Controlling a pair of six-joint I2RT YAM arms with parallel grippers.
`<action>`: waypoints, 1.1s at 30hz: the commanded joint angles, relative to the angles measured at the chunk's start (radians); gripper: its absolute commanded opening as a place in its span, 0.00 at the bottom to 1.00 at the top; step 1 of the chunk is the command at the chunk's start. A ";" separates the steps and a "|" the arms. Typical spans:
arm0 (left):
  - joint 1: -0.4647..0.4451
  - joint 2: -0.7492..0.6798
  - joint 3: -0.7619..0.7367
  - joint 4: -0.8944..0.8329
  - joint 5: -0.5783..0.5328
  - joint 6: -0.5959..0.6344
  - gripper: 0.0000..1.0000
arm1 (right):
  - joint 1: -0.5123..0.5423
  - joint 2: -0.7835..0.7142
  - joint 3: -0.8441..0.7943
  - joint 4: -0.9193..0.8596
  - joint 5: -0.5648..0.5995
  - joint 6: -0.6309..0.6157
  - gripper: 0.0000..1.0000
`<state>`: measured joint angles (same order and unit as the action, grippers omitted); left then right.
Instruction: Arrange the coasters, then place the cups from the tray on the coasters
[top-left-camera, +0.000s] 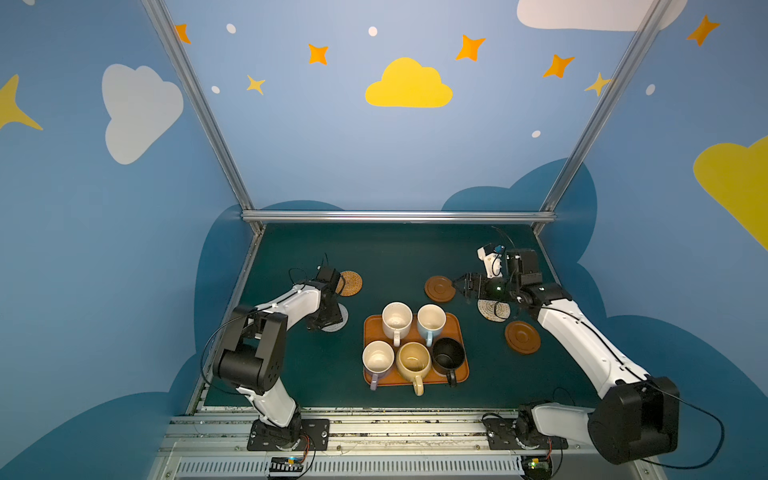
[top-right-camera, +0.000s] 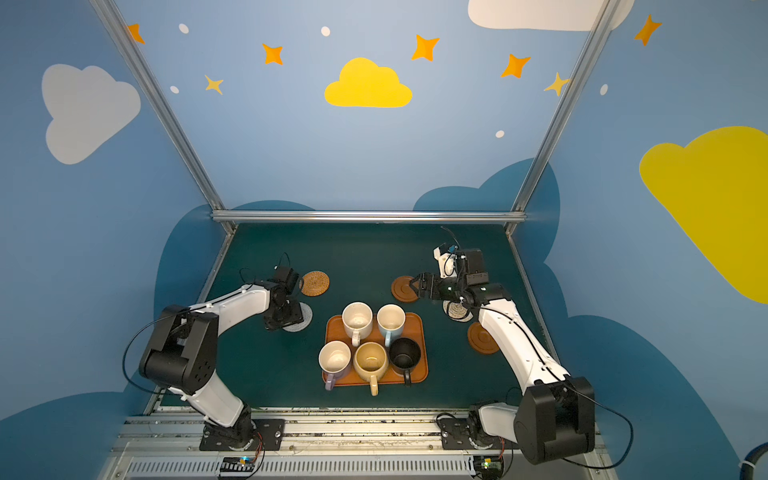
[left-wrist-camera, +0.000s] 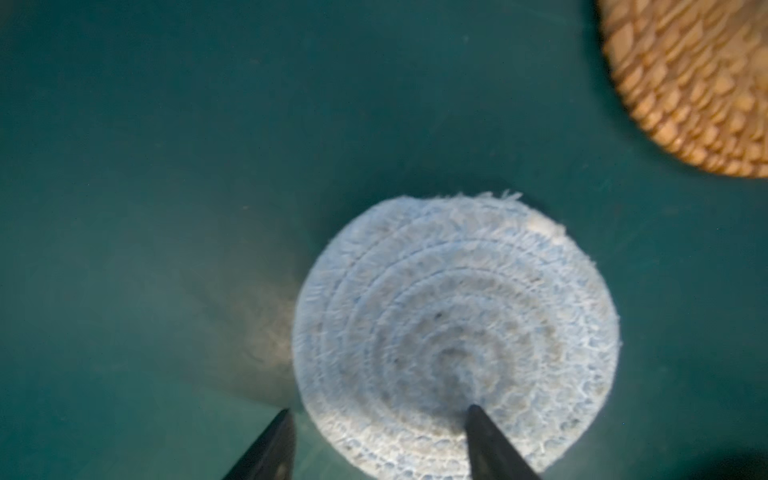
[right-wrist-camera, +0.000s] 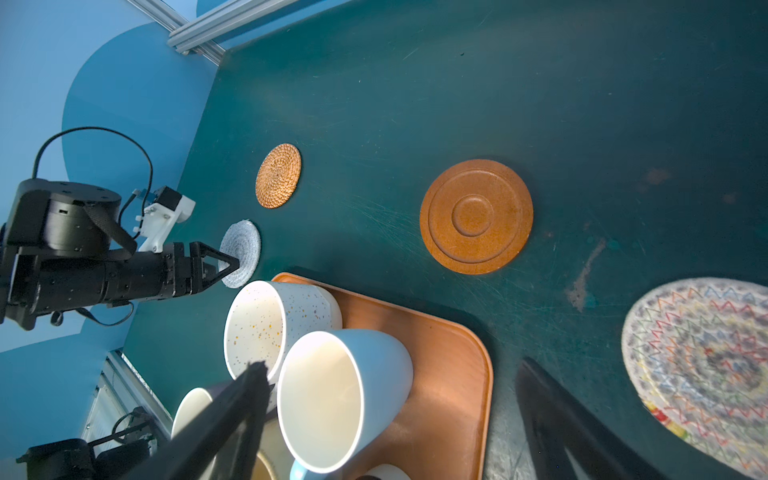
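My left gripper (left-wrist-camera: 379, 412) points down at the grey-white woven coaster (left-wrist-camera: 457, 324). It is open: one fingertip (left-wrist-camera: 473, 415) rests near the disc's middle, the other stands on the mat just off its edge. The tan rattan coaster (top-left-camera: 351, 282) lies just behind. My right gripper (top-left-camera: 457, 286) hovers open and empty beside a brown wooden coaster (top-left-camera: 438, 288). The beige rope coaster (top-left-camera: 492, 309) lies partly under that arm, and a second wooden coaster (top-left-camera: 522, 336) lies nearer. The tray (top-left-camera: 372, 326) holds the speckled white (top-left-camera: 397, 320), light blue (top-left-camera: 431, 320), lavender (top-left-camera: 377, 359), yellow-beige (top-left-camera: 412, 360) and black (top-left-camera: 448, 355) cups.
The green mat is bounded by an aluminium frame rail (top-left-camera: 399, 216) at the back and blue walls on both sides. Both arm bases (top-left-camera: 286, 432) are bolted along the front edge. The cups' handles point toward the front.
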<state>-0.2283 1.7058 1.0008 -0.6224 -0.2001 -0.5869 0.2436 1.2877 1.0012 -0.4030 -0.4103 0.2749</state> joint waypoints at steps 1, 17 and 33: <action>0.012 0.101 0.042 -0.037 -0.068 0.015 0.55 | -0.005 0.050 0.029 0.011 -0.020 -0.017 0.92; 0.126 0.294 0.321 -0.102 -0.041 0.071 0.49 | -0.007 0.139 0.141 -0.023 -0.033 -0.017 0.92; 0.084 0.339 0.386 -0.108 0.046 0.147 0.54 | -0.028 0.114 0.086 0.011 -0.027 -0.015 0.92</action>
<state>-0.1646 1.9968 1.3880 -0.6827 -0.1932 -0.4850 0.2176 1.4204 1.1038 -0.4095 -0.4309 0.2565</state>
